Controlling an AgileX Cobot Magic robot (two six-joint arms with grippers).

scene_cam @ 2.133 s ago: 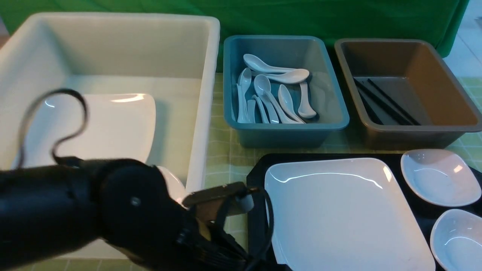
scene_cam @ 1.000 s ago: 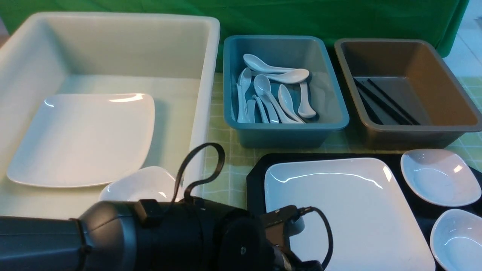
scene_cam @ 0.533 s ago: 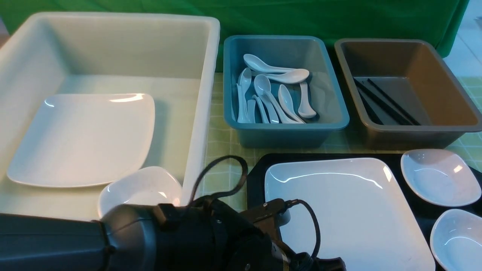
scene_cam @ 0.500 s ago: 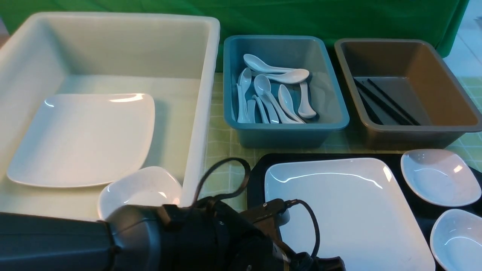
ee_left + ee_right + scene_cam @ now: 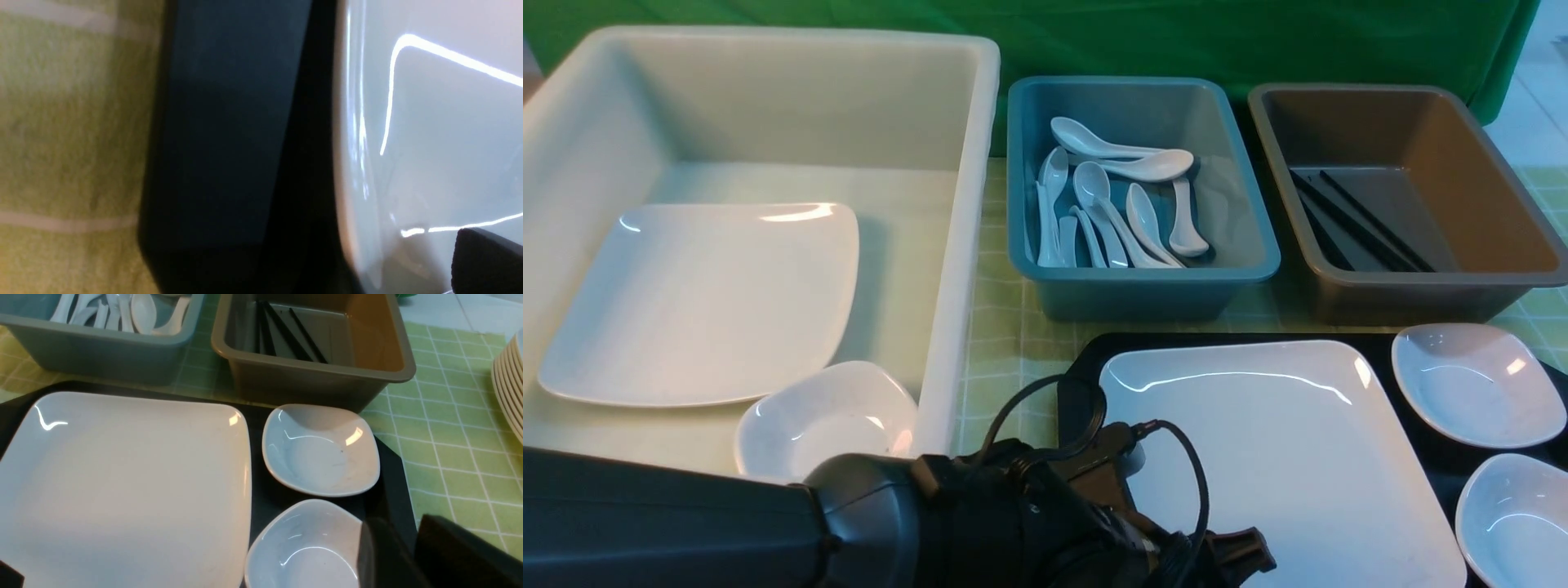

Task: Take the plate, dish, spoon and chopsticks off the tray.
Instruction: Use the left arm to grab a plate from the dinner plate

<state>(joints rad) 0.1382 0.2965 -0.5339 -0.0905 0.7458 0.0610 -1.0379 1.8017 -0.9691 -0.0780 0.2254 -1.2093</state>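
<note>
Along the near left edge of the tray (image 5: pixel 1082 384), the left gripper (image 5: pixel 1227 559) is reaching down to the plate (image 5: pixel 1282 457), which is lying flat and filling the tray's left side. The left wrist camera is sitting so close that it is showing only the plate's rounded rim above the black tray wall, with one dark fingertip (image 5: pixel 486 261) over the plate's inner surface. I judge it is lining up to pinch that rim, since a wide flat plate is offering no other hold. Whether its jaws are standing wide or closing I cannot tell (the second finger is falling outside both views, and the arm's bulk is covering the plate's near corner in the front view).

The right gripper (image 5: pixel 414 555) is hovering over the tray's near right corner, jaws a little apart and gripping nothing, just beside the nearer of two small dishes (image 5: pixel 1474 384) that are waiting on the tray's right side.

No loose cutlery is showing on the tray, though its near edge is being cut off. Spoons (image 5: pixel 1119 204) are lying in the teal bin (image 5: pixel 1258 237) and chopsticks (image 5: pixel 1356 220) in the brown bin (image 5: pixel 1503 188). The white tub (image 5: pixel 964 204) is holding a second plate (image 5: pixel 703 302) and a dish (image 5: pixel 829 416), so it is probably where this plate is heading
</note>
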